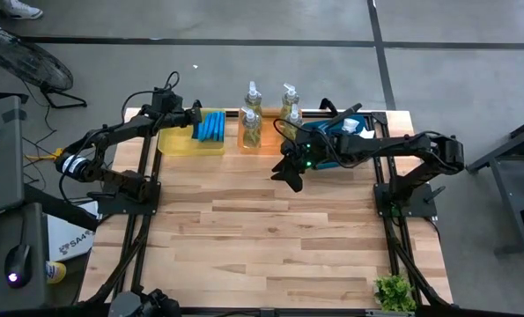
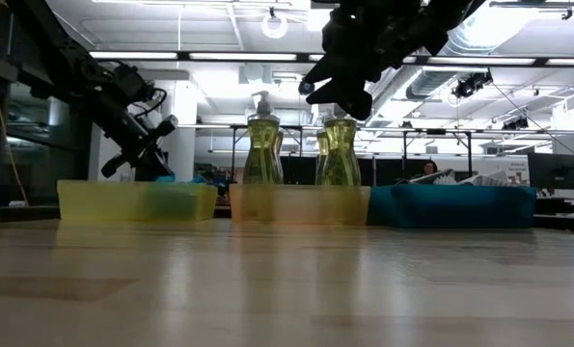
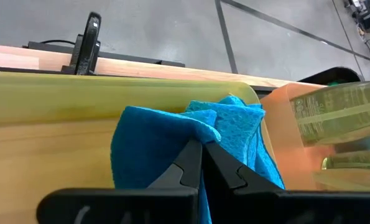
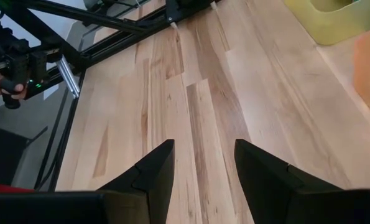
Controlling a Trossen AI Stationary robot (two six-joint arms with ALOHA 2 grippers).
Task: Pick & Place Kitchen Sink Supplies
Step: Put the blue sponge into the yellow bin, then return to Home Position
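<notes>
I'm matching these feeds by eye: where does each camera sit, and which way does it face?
High: overhead, angled down; both arms, yellow tray.
Low: table height, level across; soap bottles, both arms.
Left wrist: on left arm; shut left hand at blue sponges.
Right wrist: on right arm; open right hand over bare table.
Shared: sponges and bottles, high and left wrist.

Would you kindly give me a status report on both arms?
Left pincer shut, at blue sponges in yellow tray. Right pincer open, empty, above bare table. Nothing in the way.
</notes>
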